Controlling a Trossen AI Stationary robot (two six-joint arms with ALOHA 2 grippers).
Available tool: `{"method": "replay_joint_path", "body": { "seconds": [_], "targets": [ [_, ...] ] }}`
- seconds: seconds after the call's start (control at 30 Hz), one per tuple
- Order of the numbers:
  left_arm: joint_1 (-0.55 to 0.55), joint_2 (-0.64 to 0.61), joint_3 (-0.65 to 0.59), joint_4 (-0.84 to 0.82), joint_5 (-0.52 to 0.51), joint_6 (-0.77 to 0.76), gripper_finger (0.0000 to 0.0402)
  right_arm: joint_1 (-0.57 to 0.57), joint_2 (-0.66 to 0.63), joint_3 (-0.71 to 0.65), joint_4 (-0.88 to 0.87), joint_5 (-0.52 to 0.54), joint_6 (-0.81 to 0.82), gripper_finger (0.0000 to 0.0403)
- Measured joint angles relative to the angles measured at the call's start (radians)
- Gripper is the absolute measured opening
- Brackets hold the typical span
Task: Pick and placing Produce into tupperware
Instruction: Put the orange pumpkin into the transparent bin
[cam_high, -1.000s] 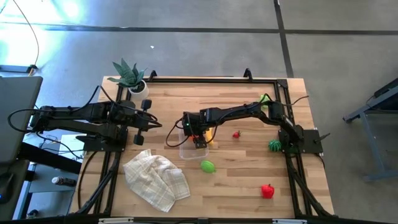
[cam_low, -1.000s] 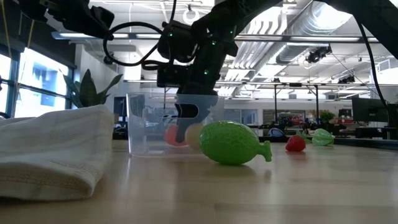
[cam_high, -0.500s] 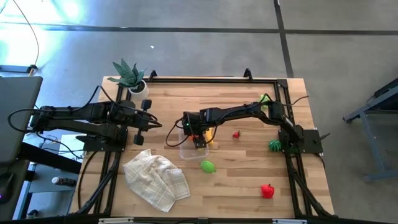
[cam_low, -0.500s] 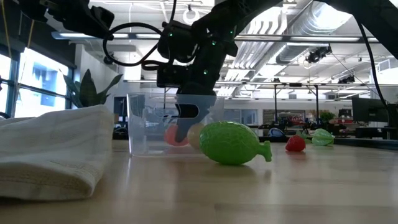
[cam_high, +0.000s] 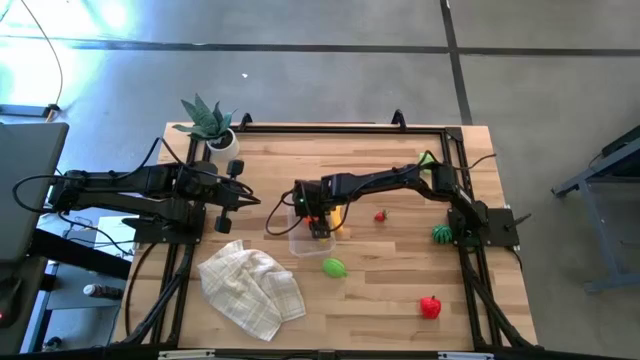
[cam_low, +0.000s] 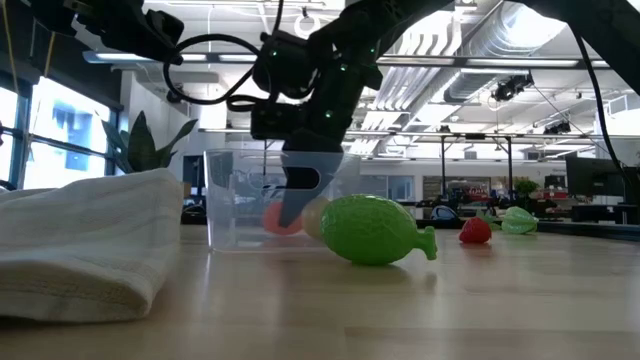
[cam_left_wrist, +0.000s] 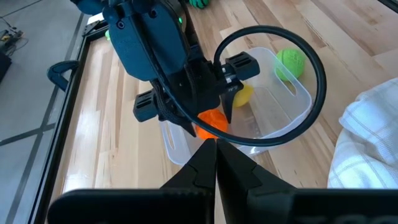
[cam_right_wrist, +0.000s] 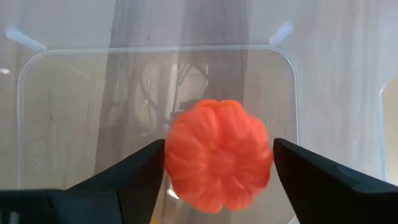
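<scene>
The wooden table (cam_high: 380, 290) carries two dark arms, one from each side. The left arm lies along the table's left edge, and its gripper (cam_left_wrist: 216, 144) has its fingers pressed together with nothing between them. The right arm reaches across to the middle, where its gripper (cam_high: 318, 212) hangs over and inside the clear tub (cam_high: 302, 243). A crumpled checked cloth (cam_high: 252, 283) lies near the front left, close to the tub, and a spiky potted plant (cam_high: 209, 123) stands at the back left corner. In the right wrist view the fingers (cam_right_wrist: 134, 173) stand apart on either side of an orange (cam_right_wrist: 218, 154), with their tips right at its sides, and the claw is wide and not clamping the fruit; the orange sits in the tub. A yellow fruit (cam_left_wrist: 243, 94) lies in the tub beside the orange, on the side towards the right arm's base. Just outside the tub, nearer the front, sits a bright green fruit (cam_high: 334, 267). Farther right are a red pepper (cam_high: 430, 307) near the front, a dark green fruit (cam_high: 442, 234) by the right arm's base, and a small red fruit (cam_high: 380, 215) between that and the tub.
</scene>
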Motion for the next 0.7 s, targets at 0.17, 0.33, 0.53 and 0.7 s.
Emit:
{"method": "replay_joint_path", "body": {
  "seconds": [0.17,0.33,0.53,0.7],
  "targets": [
    [0.0,0.0,0.0,0.0,0.0,0.0,0.0003,0.0,0.0,0.0,0.016,0.025,-0.002,0.0314],
    [0.0,0.0,0.0,0.0,0.0,0.0,0.0003,0.002,0.0,0.0,0.022,0.029,-0.045,0.0317],
    [0.0,0.0,0.0,0.0,0.0,0.0,0.0003,0.02,0.0,0.033,-0.001,0.027,-0.04,0.0317],
    [0.0,0.0,0.0,0.0,0.0,0.0,0.0003,0.026,0.0,0.059,-0.017,0.027,-0.01,0.0317]
  ]
}}
